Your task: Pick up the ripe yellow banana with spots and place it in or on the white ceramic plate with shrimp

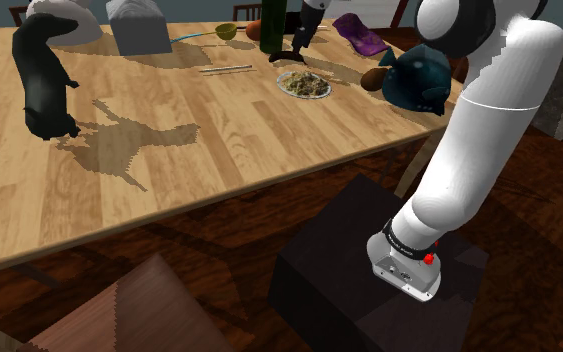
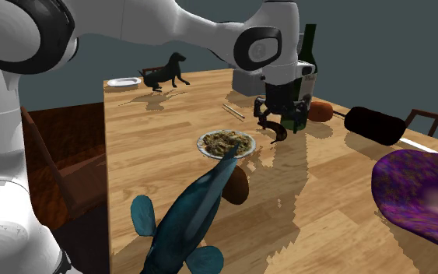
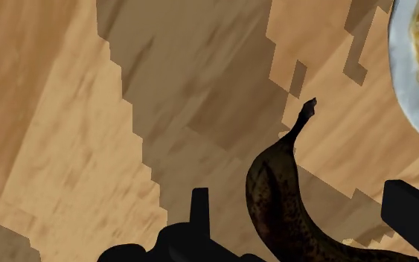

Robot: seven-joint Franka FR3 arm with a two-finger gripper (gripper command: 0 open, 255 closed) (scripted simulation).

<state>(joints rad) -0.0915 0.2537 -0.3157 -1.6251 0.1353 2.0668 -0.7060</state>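
Note:
A dark brown, spotted banana point(image 3: 282, 205) lies between my gripper's point(image 3: 297, 197) two fingers, which stand wide apart with a gap on each side of it. In the second exterior view the gripper point(image 2: 278, 123) hangs low over the wooden table, and the banana point(image 2: 278, 135) curves just under it. The white plate point(image 2: 203, 143) heaped with food sits a short way off toward that view's left; its rim point(image 3: 402, 74) shows past the banana's stem. In the shoulder view the gripper point(image 1: 297, 45) is just behind the plate point(image 1: 282, 82).
A dark green bottle point(image 2: 309, 47) stands right behind the gripper. A blue fish point(image 2: 190, 214) and a brown lump point(image 2: 239, 183) lie near the plate, a purple object point(image 2: 423, 191) further right. A black dog figure point(image 1: 44, 75) and chopsticks point(image 1: 226, 69) are to the shoulder view's left.

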